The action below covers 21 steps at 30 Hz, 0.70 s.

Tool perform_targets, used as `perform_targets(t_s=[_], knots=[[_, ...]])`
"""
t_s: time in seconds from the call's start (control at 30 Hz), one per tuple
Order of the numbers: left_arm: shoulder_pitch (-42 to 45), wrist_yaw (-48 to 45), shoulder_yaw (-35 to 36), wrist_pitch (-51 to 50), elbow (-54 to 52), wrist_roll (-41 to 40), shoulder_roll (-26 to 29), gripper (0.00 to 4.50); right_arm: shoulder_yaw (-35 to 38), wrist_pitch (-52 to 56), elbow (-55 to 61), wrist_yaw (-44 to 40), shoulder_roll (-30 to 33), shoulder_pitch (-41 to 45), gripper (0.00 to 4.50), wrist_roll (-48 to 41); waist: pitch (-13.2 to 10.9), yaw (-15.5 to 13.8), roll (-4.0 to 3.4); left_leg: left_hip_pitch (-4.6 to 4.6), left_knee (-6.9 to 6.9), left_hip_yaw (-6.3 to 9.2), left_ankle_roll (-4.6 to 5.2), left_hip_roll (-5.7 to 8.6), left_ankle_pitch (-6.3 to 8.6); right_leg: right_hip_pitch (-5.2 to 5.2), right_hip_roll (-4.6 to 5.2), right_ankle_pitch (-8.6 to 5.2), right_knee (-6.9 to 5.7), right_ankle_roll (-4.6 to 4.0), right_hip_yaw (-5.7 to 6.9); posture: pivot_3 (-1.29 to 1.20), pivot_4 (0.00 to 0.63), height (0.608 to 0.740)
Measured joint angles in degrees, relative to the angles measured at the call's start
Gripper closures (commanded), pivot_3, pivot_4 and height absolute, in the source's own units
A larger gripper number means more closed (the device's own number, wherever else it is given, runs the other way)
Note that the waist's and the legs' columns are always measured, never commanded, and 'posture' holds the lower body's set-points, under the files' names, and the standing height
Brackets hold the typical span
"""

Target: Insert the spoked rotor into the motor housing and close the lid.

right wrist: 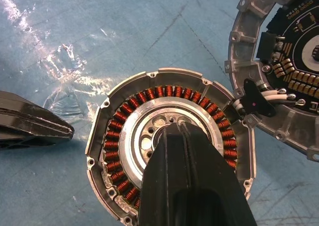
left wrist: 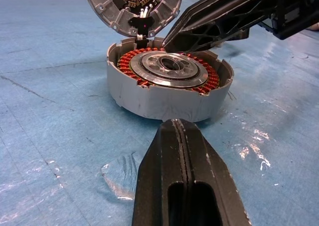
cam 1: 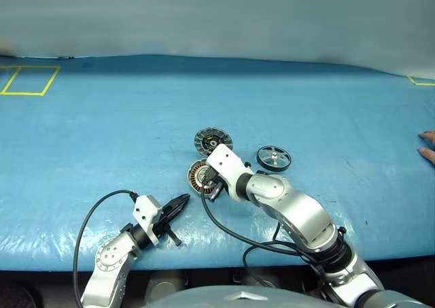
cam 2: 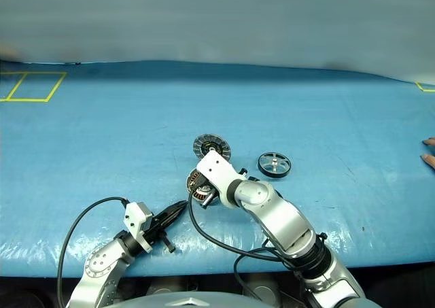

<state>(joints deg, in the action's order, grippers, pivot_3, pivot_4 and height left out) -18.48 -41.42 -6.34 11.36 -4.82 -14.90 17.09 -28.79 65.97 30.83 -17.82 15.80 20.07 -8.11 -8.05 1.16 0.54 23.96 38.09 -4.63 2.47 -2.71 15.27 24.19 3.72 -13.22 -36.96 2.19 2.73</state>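
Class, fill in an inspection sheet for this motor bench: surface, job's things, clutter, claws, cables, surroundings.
Surface: blue mat, shiny creased patches near the front edge.
Job's things: motor housing open, copper windings showing, no rotor inside; lid lies beside it, joined by short wires; spoked rotor apart to the right.
Clutter: nothing seen.
Claws: left claw shut, short of the housing; right claw shut, over the housing's hub.
Cables: black cables loop from both wrists.
Surroundings: yellow tape squares; a person's fingers at the right edge.
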Motion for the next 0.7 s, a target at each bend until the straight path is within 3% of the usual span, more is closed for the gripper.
perform_targets(t_s=[0.57, 0.7], knots=[[-0.3, 0.1, 0.0, -0.1, 0.0, 0.0, 0.0, 4.5, 0.2, -4.5, -5.1, 0.6, -2.0, -1.2, 4.48, 1.0, 0.0, 0.1, 0.0, -0.37, 0.12, 0.02, -0.01, -0.07, -0.07, -0.42, -0.1, -0.05, 0.0, -0.15, -0.07, 0.0, 0.15, 0.74], [-0.4, 0.1, 0.0, -0.2, -0.1, 0.0, 0.0, 4.5, 4.4, -3.9, -1.9, 0.0, -1.9, -3.1, 4.48, -0.7, 0.0, -0.1, 0.0, -0.27, 0.11, 0.06, 0.01, -0.02, -0.06, -0.39, -0.09, -0.01, 0.01, -0.1, -0.11, 0.0, 0.15, 0.74]])
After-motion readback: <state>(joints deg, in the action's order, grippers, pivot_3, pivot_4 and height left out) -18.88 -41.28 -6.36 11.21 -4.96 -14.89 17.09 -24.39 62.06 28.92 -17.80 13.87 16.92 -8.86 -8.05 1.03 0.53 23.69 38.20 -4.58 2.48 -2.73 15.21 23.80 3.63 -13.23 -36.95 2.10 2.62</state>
